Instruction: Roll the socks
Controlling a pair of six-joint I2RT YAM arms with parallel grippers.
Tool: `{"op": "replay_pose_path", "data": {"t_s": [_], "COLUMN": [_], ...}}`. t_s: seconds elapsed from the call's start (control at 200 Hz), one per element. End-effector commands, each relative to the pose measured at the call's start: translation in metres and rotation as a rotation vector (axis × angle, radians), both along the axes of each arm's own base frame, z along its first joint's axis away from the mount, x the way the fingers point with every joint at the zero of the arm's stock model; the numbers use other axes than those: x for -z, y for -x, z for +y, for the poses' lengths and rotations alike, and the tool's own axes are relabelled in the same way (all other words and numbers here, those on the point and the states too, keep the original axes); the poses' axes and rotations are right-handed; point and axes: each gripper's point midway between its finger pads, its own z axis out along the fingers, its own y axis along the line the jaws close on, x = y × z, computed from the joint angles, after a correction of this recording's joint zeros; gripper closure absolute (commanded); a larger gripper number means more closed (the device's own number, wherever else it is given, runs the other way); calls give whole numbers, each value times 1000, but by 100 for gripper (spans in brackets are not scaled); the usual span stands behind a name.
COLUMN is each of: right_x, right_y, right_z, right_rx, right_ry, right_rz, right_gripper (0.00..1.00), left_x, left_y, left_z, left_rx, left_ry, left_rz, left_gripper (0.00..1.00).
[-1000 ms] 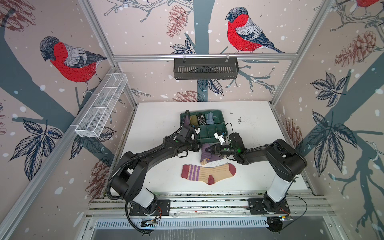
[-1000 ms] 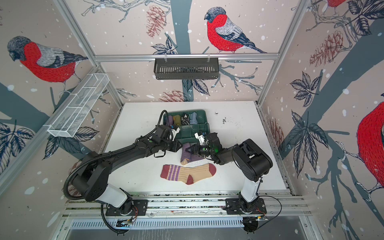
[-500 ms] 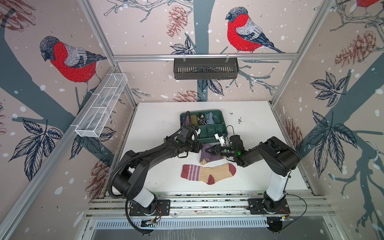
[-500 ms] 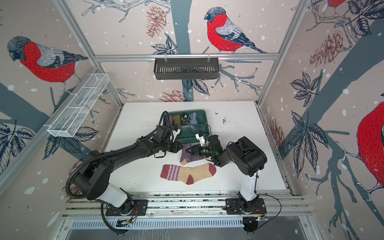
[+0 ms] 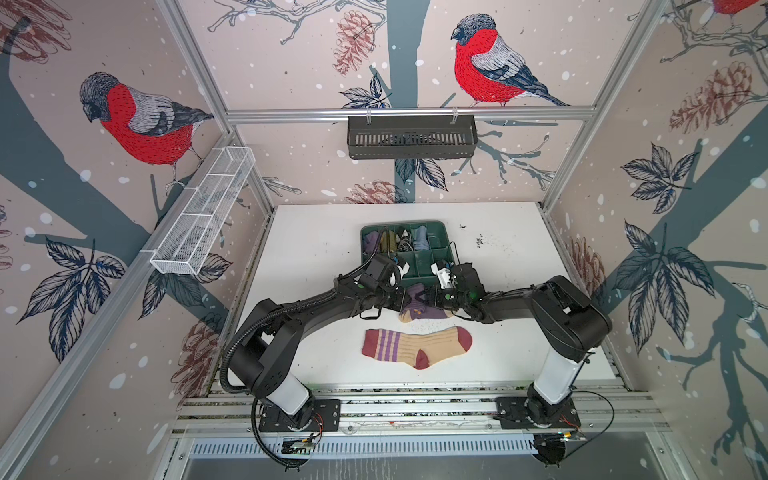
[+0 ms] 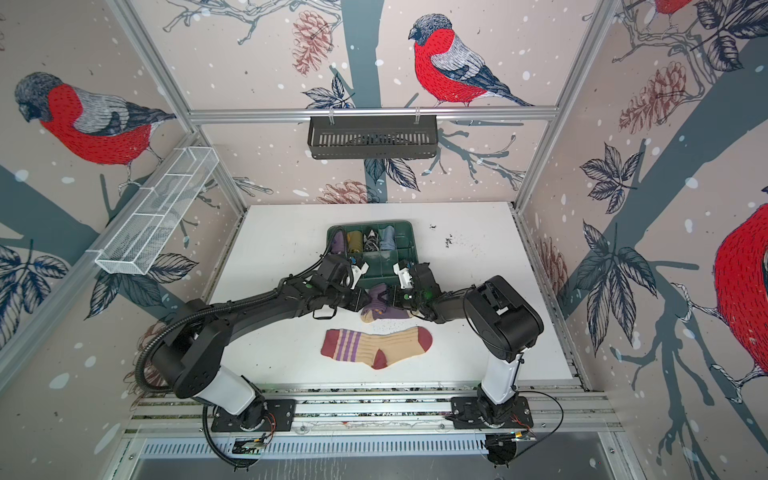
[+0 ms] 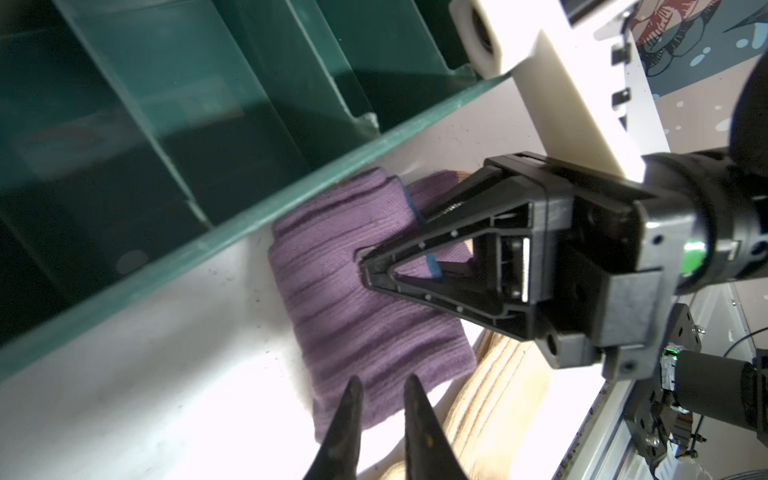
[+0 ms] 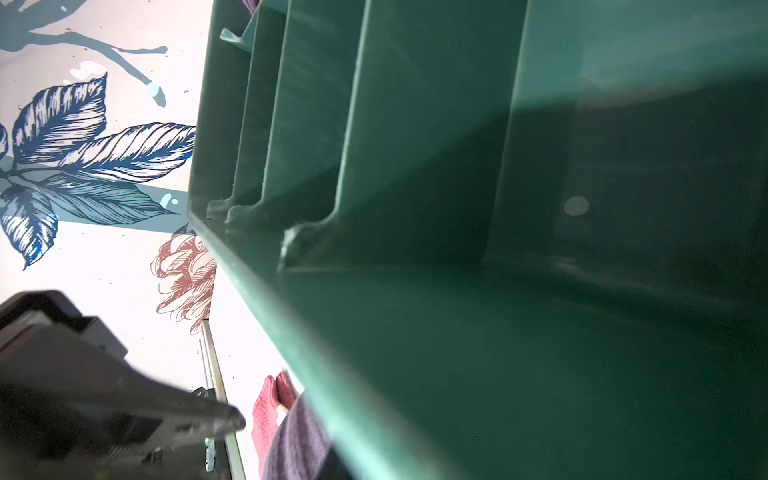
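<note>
We see white table [image 5: 316, 249] speckled with dark crumbs, bird-print walls [image 5: 137, 124] around; tan sock [image 5: 415, 343] flat nearest us; purple sock [image 5: 415, 309] bunched just beyond, against green tray [image 5: 440, 255]; rolled bundles [image 5: 390, 241] in tray's far compartments; black basket [image 5: 411, 141] on back wall; right gripper [image 7: 390, 241] pinches purple sock fold; left gripper [image 7: 380, 399] nearly closed at sock's edge; we cannot tell whether it grips.
</note>
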Motion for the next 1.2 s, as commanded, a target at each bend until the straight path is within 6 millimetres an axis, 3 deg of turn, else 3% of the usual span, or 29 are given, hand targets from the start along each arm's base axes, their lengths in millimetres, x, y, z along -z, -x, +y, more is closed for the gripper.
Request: {"op": "replay_pose_path", "data": {"t_s": [0.0,0.26,0.535,0.956,1.196], "right_x": [33,33,30,34,29], "right_y": [19,20,22,24,22], "right_z": [-15,-18,-18,-21,-25], "right_rx": [24,23,-4,-10,-3], "right_ry": [101,145,246,271,287], "right_rz": [149,135,96,97,79], "right_gripper": [85,82,78,77,65], "left_x": [4,18,9,32,49], "left_y": [2,3,0,6,6], "left_z": [-8,-17,-18,-22,-19], "left_rx": [24,42,39,53,44], "left_ry": [22,13,7,-13,-41], "left_rz": [14,33,-5,32,53], "left_gripper": [79,81,82,83,84]}}
